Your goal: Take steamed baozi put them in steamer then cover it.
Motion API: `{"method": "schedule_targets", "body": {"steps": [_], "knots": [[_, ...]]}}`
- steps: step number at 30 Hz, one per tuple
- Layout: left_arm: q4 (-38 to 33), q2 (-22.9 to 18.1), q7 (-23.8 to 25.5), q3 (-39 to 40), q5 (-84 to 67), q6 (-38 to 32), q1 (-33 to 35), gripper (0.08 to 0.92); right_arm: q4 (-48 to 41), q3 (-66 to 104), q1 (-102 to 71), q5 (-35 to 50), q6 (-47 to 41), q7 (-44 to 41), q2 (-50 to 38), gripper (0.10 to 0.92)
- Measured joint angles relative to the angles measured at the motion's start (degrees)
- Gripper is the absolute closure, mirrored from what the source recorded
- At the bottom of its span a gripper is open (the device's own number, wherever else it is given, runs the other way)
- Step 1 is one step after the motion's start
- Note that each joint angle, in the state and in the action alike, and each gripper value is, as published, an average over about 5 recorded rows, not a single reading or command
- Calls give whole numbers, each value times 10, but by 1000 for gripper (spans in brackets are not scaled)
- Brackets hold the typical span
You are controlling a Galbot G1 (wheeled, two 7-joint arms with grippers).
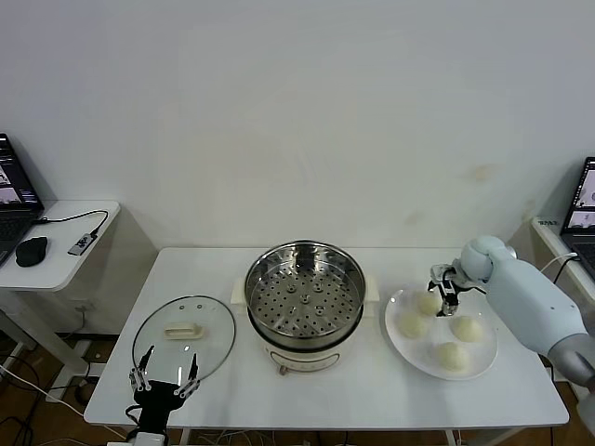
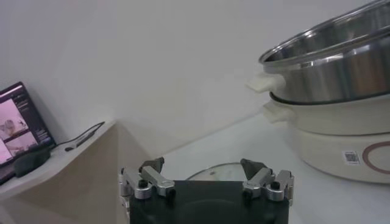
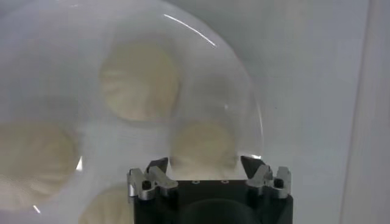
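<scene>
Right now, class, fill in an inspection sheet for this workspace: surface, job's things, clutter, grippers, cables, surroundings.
Surface: white table.
Job's things: four buns on a white plate at the robot's right; steamer in the middle, uncovered, tray bare; glass lid flat on the table at the left.
Clutter: nothing seen.
Grippers: right gripper over the plate, jaws either side of the rear bun, contact unclear; left gripper open at the lid's near edge, holding nothing.
Cables: one on the side desk.
Surroundings: laptop and mouse there; white wall.
</scene>
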Motion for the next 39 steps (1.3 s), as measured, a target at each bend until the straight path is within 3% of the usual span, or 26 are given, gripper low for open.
{"method": "schedule_targets", "body": {"steps": [7, 15, 27, 39], "knots": [[-3, 0, -1, 0, 0, 0, 1, 177, 11, -4, 1, 8, -2, -4, -10, 417], [-4, 2, -1, 1, -2, 2, -3, 177, 55, -26, 23, 53, -16, -13, -43, 415], [3, 12, -9, 3, -54, -2, -16, 177, 174, -136, 153, 205, -45, -25, -122, 414], [25, 12, -1, -1, -183, -41, -29, 177, 221, -275, 322, 350, -42, -6, -94, 412]]}}
